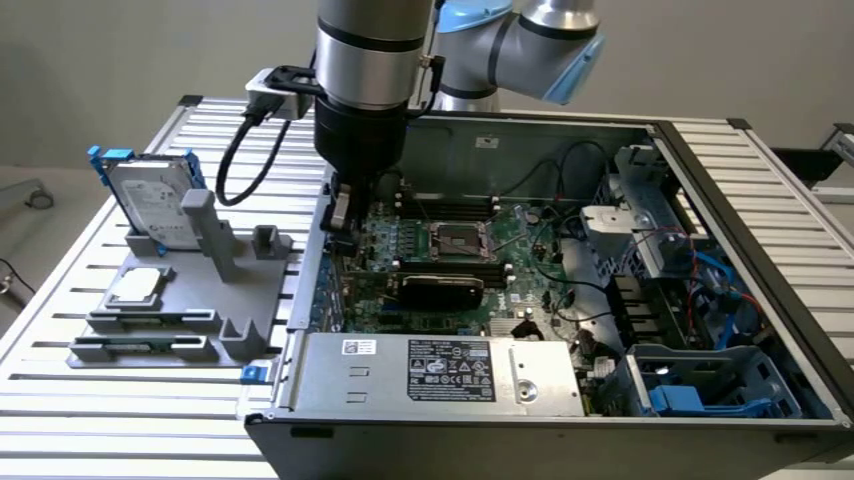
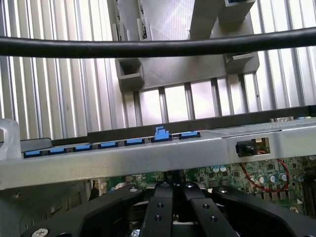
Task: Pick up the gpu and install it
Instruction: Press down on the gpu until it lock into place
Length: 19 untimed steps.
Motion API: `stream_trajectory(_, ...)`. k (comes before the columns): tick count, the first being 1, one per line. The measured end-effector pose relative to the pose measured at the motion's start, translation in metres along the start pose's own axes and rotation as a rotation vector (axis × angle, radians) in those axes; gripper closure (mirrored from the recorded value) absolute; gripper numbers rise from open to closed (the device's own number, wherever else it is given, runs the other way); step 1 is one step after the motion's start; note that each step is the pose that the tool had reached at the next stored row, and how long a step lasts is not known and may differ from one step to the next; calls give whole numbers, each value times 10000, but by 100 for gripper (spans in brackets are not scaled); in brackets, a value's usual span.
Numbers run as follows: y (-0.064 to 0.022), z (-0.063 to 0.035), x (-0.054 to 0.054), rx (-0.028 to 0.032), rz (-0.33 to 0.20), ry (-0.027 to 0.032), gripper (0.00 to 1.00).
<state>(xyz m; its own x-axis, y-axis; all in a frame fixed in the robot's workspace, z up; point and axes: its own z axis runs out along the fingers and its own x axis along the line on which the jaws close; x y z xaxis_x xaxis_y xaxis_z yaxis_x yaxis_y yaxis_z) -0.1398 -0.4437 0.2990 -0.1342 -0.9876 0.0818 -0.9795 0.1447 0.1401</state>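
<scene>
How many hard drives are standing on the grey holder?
1. The hard drive, silver with a blue frame, stands upright at the grey holder's far end, on the exterior view's left. None looks hidden.

One gpu [image 1: 441, 290], seated in one open computer case [image 1: 747, 160]. One motherboard [image 1: 534, 270]; one CPU socket [image 1: 454, 240]; one power supply [image 1: 441, 375]. One grey holder stand [image 1: 200, 300], which carried one hard drive [image 1: 154, 200] and one square chip [image 1: 140, 285]. One arm with one gripper [image 1: 340, 215].

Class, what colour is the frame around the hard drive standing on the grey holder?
Blue; the hard drive shows best in the exterior view.
</scene>
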Motion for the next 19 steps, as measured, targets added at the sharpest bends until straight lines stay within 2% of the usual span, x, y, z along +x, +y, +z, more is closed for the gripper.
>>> stream_trajectory(14,-1,15,-7,-4,60,-13,89)
stream_trajectory(19,-12,-60,-3,-31,61,-8,89)
